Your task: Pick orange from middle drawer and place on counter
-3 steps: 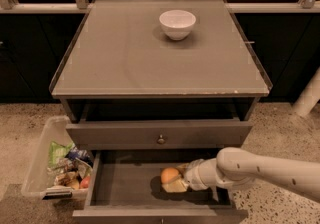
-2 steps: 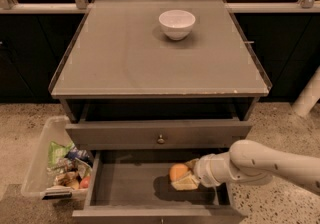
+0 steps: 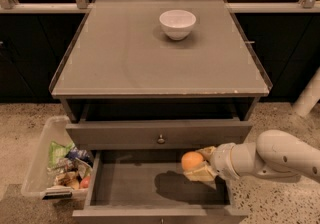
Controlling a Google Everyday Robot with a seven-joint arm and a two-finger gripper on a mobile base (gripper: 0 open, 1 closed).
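Observation:
The orange (image 3: 191, 160) is held between the fingers of my gripper (image 3: 201, 163), which reaches in from the right on a white arm. It hangs above the floor of the open middle drawer (image 3: 145, 188), near its right side, and casts a shadow on the floor below. The grey counter (image 3: 150, 58) lies above and behind, over a closed upper drawer (image 3: 160, 134) with a small knob.
A white bowl (image 3: 177, 23) stands at the back middle of the counter. A clear plastic bin (image 3: 55, 163) with snack packets and a small red fruit (image 3: 85, 182) sits on the speckled floor left of the drawer. Dark cabinets stand behind.
The gripper has lifted the orange up from the drawer floor and drawn it a little to the right. The arm has risen with it.

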